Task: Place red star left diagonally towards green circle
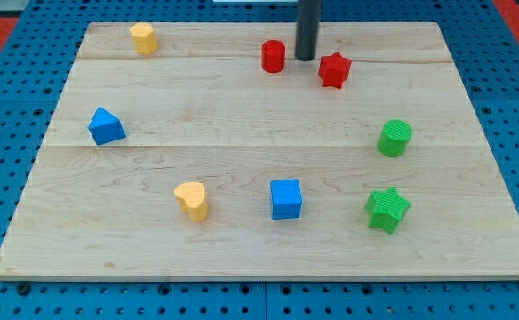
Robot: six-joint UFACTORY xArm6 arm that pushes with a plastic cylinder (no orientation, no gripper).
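The red star (pixel 334 70) lies near the view's top, right of centre. The green circle (pixel 395 139) stands below and to the right of it, near the board's right side. My tip (pixel 306 59) rests on the board between the red circle (pixel 273 56) on its left and the red star on its right, a little above the star and just apart from both.
A green star (pixel 387 210) and a blue cube (pixel 286 198) lie near the view's bottom. A yellow heart (pixel 192 201) lies bottom centre-left, a blue triangle (pixel 107 126) at the left, a yellow block (pixel 143 38) at the top left. The wooden board (pixel 242 116) ends at a blue pegboard.
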